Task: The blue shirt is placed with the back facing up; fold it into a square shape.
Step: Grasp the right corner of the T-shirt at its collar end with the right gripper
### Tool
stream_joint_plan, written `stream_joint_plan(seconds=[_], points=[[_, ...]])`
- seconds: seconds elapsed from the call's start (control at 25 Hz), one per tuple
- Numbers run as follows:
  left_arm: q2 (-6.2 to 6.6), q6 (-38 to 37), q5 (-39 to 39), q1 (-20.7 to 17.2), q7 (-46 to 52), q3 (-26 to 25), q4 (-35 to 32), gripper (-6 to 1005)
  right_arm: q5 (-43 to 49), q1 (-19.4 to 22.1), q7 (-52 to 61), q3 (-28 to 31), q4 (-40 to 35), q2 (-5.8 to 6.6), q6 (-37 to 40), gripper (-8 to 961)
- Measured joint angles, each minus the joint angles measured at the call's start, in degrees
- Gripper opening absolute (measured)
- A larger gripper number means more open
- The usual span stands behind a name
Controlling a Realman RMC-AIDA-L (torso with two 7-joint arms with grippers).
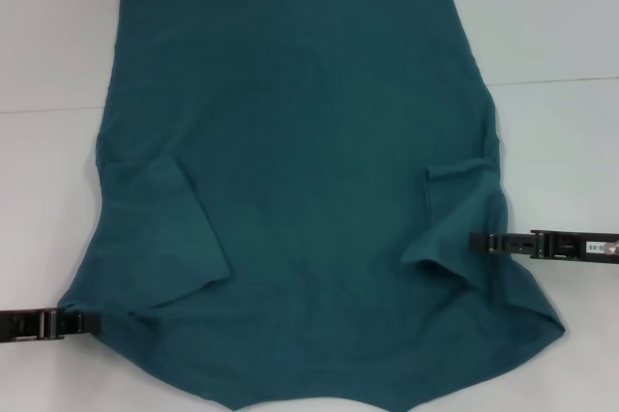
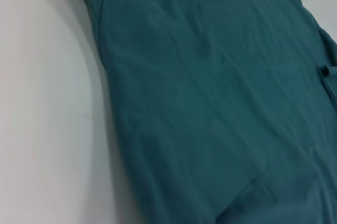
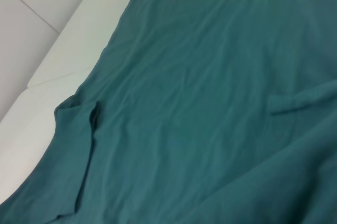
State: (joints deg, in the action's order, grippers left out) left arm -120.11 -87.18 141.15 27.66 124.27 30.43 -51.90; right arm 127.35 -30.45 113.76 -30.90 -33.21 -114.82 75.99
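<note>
The blue shirt point(image 1: 319, 190) fills the frame's middle, plain side up; left gripper point(image 1: 82, 321) lower left pinches its edge and right gripper point(image 1: 481, 243) right-centre is open at its edge.

No readable text, plain blue shirt point(image 1: 309, 190), no legible labels, numbers or signs

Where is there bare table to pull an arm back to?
Bare white table lies left of the blue shirt, right of it, and along the far edge. The near middle is all cloth. The left gripper and right gripper sit at its side edges.
</note>
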Motion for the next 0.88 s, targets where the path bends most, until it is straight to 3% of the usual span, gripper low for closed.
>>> stream_joint_plan(seconds=[0.6,0.72,0.88], points=[[-0.13,0.1,-0.3,0.3,0.0,0.1,0.0,3,0.7,3.0,5.8,-0.2,-1.8,3.87,4.6,877],[-0.13,0.1,-0.5,0.4,-0.1,0.2,0.0,3,1.9,3.3,6.7,-0.3,-1.8,4.03,5.7,877],[-0.13,0.2,-0.5,0.4,-0.2,0.2,0.1,3,4.0,3.3,7.0,-0.3,-1.8,3.38,6.1,877]])
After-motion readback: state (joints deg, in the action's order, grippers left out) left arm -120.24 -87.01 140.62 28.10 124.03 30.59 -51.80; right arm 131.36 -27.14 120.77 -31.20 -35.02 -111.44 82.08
